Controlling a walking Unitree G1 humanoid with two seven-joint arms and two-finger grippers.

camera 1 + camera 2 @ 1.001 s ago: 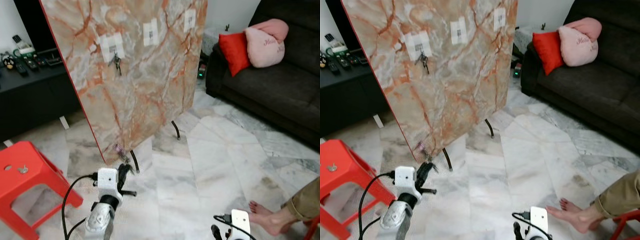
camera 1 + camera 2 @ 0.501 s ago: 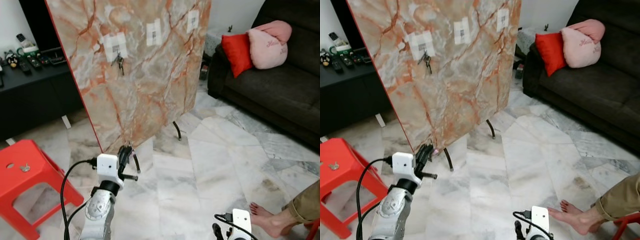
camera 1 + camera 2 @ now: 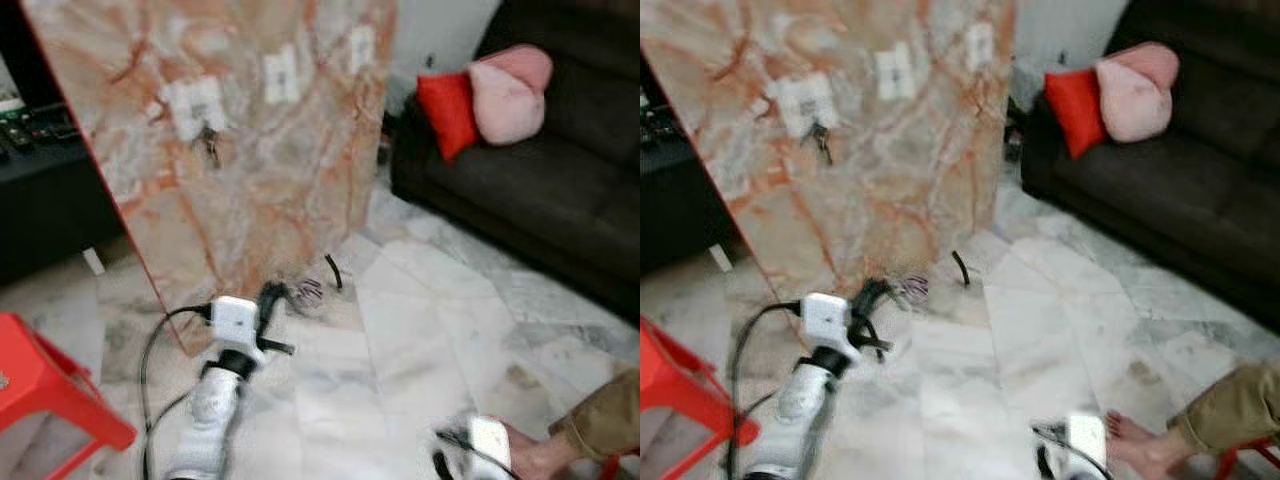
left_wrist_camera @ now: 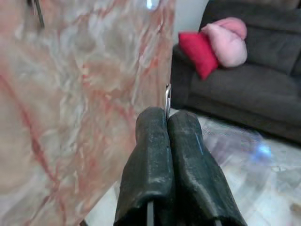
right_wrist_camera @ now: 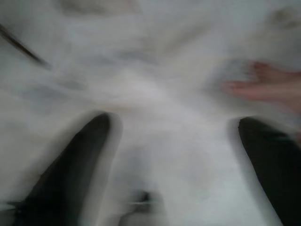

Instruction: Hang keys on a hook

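A red stool (image 3: 45,385) is seen at the far left on the marble floor (image 3: 440,330). Beside it, a large orange-veined marble board (image 3: 250,150) is propped upright, with white hook patches (image 3: 195,100) fixed near its top. A bunch of keys (image 3: 208,145) is already hung from the leftmost patch. Below the board's lower edge, the left gripper (image 3: 272,298) is raised in front of the slab; in the left wrist view its two black fingers (image 4: 155,160) are pressed tightly together, with a thin metal piece, apparently a key ring (image 4: 167,101), pinched at their tips. A blurred bundle of keys (image 3: 308,290) is seen just beyond the gripper in the head views. Further right, a dark sofa (image 3: 560,200) carries a red cushion (image 3: 445,110) and a pink cushion (image 3: 510,90). At the lower right, the right gripper (image 5: 174,155) is held low over the floor with its fingers spread wide apart, near a person's bare foot (image 5: 268,87).
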